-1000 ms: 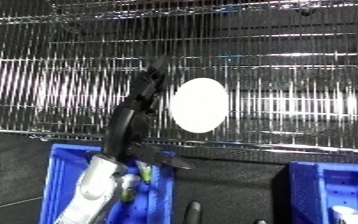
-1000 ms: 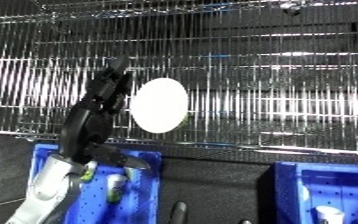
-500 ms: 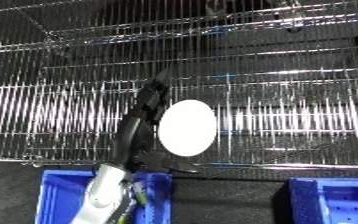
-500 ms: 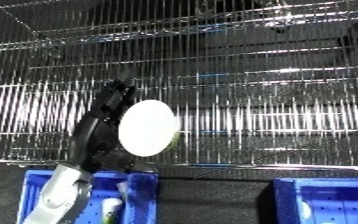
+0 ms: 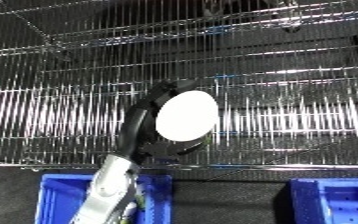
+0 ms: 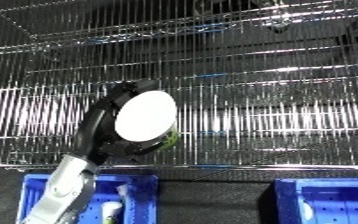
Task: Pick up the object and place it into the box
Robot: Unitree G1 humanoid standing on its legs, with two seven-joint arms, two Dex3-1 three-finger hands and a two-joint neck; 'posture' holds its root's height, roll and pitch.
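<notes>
The left hand (image 5: pixel 149 132) has its fingers curled round a tub with a round white end (image 5: pixel 186 116), held up before the wire shelf (image 5: pixel 282 75); it looks light, stiff and smooth, best gripped by its rim.

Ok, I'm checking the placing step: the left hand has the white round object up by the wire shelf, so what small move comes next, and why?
Probably lower it. The left hand is curled round the white round object, held up against the wire shelf, with the left blue bin below it. Bringing the object down over that bin before letting go looks sensible.
</notes>
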